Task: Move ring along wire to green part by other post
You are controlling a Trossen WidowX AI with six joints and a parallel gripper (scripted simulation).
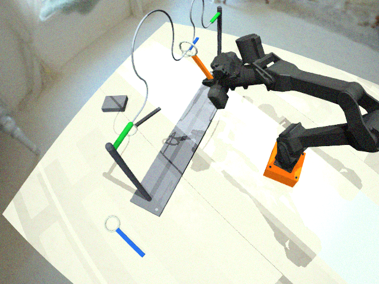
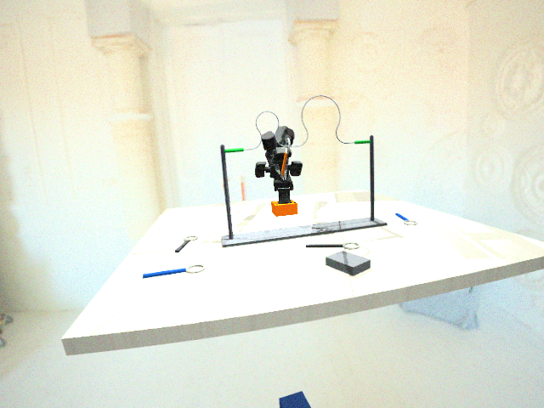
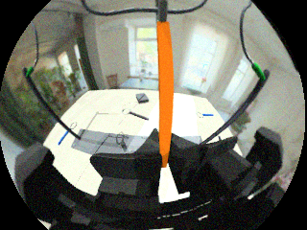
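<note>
The orange handle (image 1: 202, 67) (image 2: 284, 162) (image 3: 165, 86) is held in my gripper (image 1: 211, 80) (image 3: 157, 130), which is shut on its lower end. The handle points up from the fingers to the ring (image 1: 179, 46) (image 3: 162, 10). The ring is around the grey wire (image 1: 132, 48) (image 2: 320, 95) at the low stretch between its two humps; whether they touch I cannot tell. One green part (image 1: 123, 135) (image 2: 362, 141) is beside the near post (image 1: 129, 174) (image 2: 371, 175); the other green part (image 1: 215, 17) (image 2: 234, 150) is beside the far post (image 1: 219, 33) (image 2: 226, 193).
A grey base plate (image 1: 171, 152) (image 2: 303, 231) lies below the wire. A dark block (image 1: 114, 103) (image 2: 347, 262), a black-handled ring tool (image 1: 148, 116) (image 2: 325, 246) and a blue-handled one (image 1: 129, 242) (image 2: 402, 217) lie on the table. More such tools lie near the far post.
</note>
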